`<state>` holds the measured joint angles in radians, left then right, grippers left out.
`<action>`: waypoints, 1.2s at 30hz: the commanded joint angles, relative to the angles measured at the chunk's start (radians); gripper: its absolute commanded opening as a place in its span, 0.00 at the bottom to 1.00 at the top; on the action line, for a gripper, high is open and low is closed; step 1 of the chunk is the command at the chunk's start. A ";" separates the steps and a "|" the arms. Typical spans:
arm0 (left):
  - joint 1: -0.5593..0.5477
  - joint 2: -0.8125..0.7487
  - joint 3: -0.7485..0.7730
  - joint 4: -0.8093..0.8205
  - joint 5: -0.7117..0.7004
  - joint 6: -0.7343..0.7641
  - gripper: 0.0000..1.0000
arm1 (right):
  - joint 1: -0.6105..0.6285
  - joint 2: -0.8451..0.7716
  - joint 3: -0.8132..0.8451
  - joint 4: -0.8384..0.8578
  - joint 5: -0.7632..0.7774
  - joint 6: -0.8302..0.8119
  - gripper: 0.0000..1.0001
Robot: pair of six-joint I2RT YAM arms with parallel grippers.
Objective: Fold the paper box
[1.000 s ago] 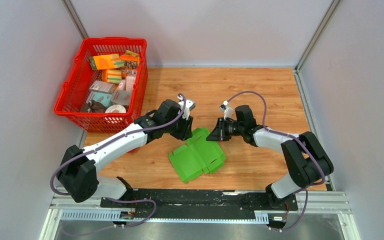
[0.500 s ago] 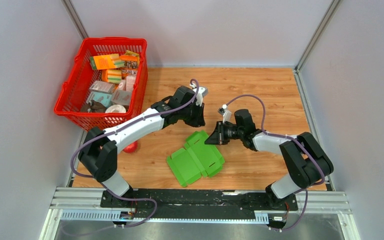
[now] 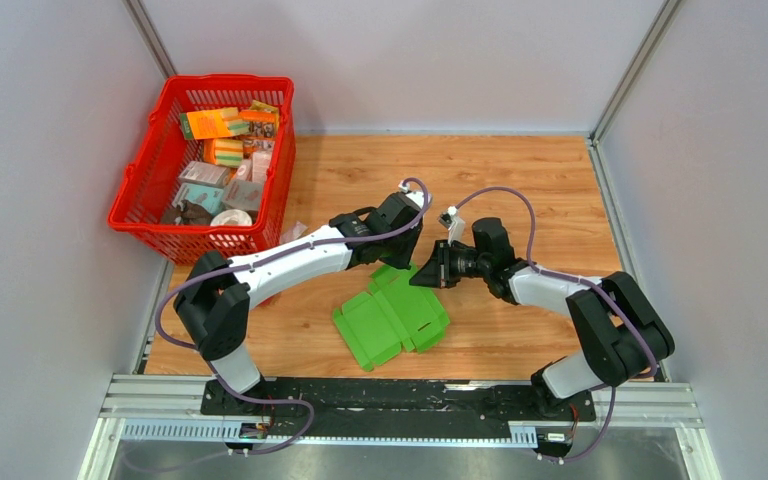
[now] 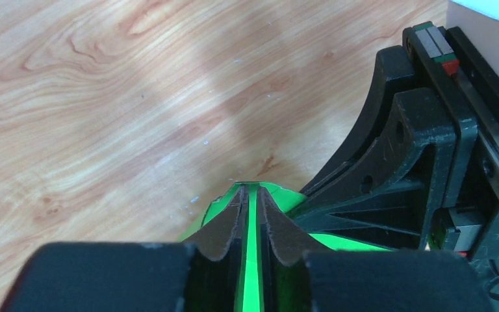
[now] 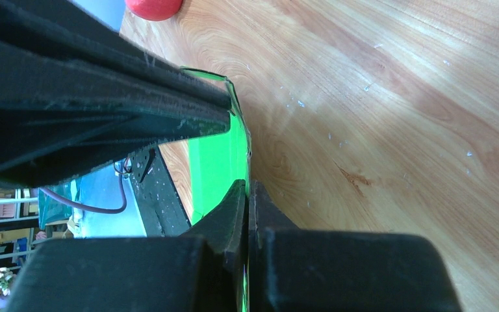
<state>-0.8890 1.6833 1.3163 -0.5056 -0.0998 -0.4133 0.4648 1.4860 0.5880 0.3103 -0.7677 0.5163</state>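
Observation:
The paper box (image 3: pixel 390 318) is a flat bright green die-cut sheet lying on the wooden table, with its far right flap lifted. My right gripper (image 3: pixel 423 275) is shut on that flap's edge; in the right wrist view the green card (image 5: pixel 214 162) runs between its closed fingers (image 5: pixel 247 188). My left gripper (image 3: pixel 403 256) is at the same flap, right beside the right one. In the left wrist view its fingers (image 4: pixel 250 192) are pinched on a green strip of card (image 4: pixel 252 260). The right gripper's black body (image 4: pixel 416 169) fills that view's right side.
A red basket (image 3: pixel 228 80) of small packages stands at the back left. A small red ball (image 5: pixel 153 5) lies on the table near the left arm. Grey walls close in both sides and the back. The arms' rail runs along the near edge.
My left arm has swung right, from the sheet's left far edge round to the lifted flap beside the right gripper. The sheet has barely moved. The right gripper has barely moved.

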 commanded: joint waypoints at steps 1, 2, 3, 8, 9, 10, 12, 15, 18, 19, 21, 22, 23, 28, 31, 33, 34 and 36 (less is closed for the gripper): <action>0.001 -0.056 -0.008 0.064 -0.038 -0.001 0.23 | 0.006 -0.024 -0.002 0.044 0.002 -0.006 0.00; 0.001 -0.062 -0.012 0.073 -0.043 -0.002 0.27 | 0.006 -0.023 -0.002 0.043 0.004 -0.007 0.00; 0.004 -0.066 -0.009 0.082 -0.044 -0.004 0.35 | 0.008 -0.021 -0.002 0.042 0.004 -0.006 0.00; 0.018 -0.008 0.066 0.019 -0.024 -0.001 0.40 | 0.006 -0.021 -0.004 0.056 -0.008 0.004 0.00; 0.016 0.007 0.076 0.012 -0.021 0.001 0.40 | 0.006 -0.021 -0.005 0.058 -0.008 0.004 0.00; 0.018 0.013 0.077 0.013 -0.021 0.001 0.40 | 0.008 -0.021 -0.005 0.056 -0.008 0.002 0.00; 0.018 0.026 0.070 0.024 -0.017 -0.007 0.39 | 0.006 -0.021 -0.005 0.056 -0.008 0.004 0.00; 0.016 0.030 0.057 0.044 0.034 -0.016 0.27 | 0.008 -0.021 -0.004 0.055 -0.005 0.004 0.00; 0.015 0.012 0.017 0.078 0.055 -0.042 0.23 | 0.006 -0.023 -0.005 0.055 -0.004 0.004 0.00; 0.015 0.007 0.009 0.079 0.058 -0.048 0.22 | 0.006 -0.026 -0.005 0.055 -0.002 0.004 0.00; 0.013 -0.022 -0.025 0.108 0.087 -0.067 0.19 | 0.006 -0.027 -0.007 0.055 -0.001 0.002 0.00; 0.013 -0.031 -0.043 0.127 0.095 -0.073 0.19 | 0.006 -0.027 -0.007 0.055 0.001 0.002 0.00; 0.012 -0.043 -0.072 0.154 0.095 -0.084 0.18 | 0.006 -0.026 -0.007 0.055 0.001 0.004 0.00; 0.001 -0.086 -0.121 0.199 0.146 -0.133 0.17 | 0.006 -0.023 -0.007 0.058 0.002 0.007 0.00; -0.001 -0.091 -0.144 0.231 0.178 -0.162 0.17 | 0.006 -0.021 -0.008 0.061 0.005 0.007 0.00; -0.005 -0.094 -0.160 0.237 0.176 -0.188 0.17 | 0.006 -0.029 -0.013 0.064 0.010 0.007 0.00; -0.007 -0.097 -0.167 0.243 0.178 -0.190 0.17 | 0.006 -0.030 -0.014 0.065 0.013 0.007 0.00; -0.007 -0.102 -0.198 0.275 0.181 -0.208 0.17 | 0.006 -0.032 -0.014 0.065 0.015 0.005 0.00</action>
<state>-0.8829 1.6268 1.1599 -0.3012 0.0334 -0.5594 0.4702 1.4860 0.5732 0.3115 -0.7662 0.5224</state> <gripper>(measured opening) 0.168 0.011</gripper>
